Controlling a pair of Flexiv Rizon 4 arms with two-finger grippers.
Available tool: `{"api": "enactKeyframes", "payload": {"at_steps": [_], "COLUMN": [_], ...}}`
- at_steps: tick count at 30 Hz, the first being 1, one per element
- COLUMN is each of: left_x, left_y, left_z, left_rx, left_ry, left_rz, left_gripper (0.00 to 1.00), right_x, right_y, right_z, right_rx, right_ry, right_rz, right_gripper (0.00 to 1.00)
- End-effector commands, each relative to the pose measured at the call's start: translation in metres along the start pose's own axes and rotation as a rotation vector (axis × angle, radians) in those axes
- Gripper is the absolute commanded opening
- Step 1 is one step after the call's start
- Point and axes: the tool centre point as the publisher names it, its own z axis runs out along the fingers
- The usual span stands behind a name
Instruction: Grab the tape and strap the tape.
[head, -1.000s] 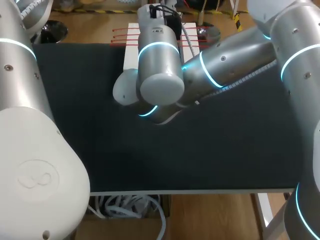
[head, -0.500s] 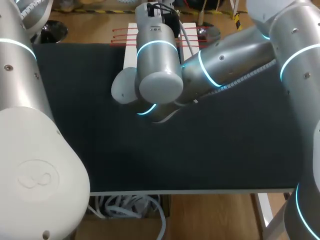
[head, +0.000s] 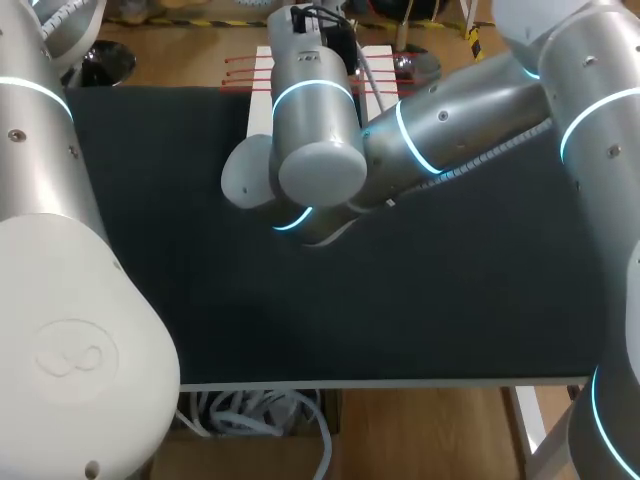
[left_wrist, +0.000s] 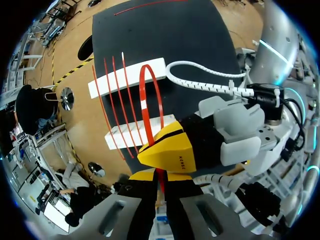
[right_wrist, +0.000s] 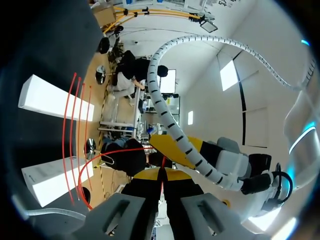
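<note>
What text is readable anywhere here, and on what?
Small dark print on one yellow fingertip: too small to read.
Round embossed emblem on the left arm's shell: no legible letters.
Red tape, white blocks: no print seen.

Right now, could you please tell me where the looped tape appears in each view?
Head view: not in sight; the right arm covers that spot.
Left wrist view: the looped tape arches from the left tool, seen against the white blocks.
Right wrist view: it curves from the right tool toward the blocks.
Shared landmark: the white blocks, in all three.
</note>
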Motion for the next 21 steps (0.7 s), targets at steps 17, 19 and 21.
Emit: {"api": "enactKeyframes", "payload": {"at_steps": [17,19,21], "left_x": [0.0001,0.0001,0.0001], "left_y": [0.0001,0.0001,0.0001], "left_z": [-0.0010,-0.0010,-0.0010], "left_rx": [-0.002,-0.002,-0.002], "left_ry": [0.002,0.002,0.002], "left_rz": [0.002,0.002,0.002], "left_gripper": [0.00,0.00,0.00], "right_x": [0.0042,0.0048,0.0049], "right_y": [0.0006,-0.0001,-0.0008], "right_z": [-0.0095,-0.0103,-0.0107], "right_rx": [-0.001,0.000,0.002], "right_ry": [0.029,0.032,0.033], "right_rz": [-0.008,-0.010,-0.011], "right_gripper": [0.00,0.00,0.00]}}
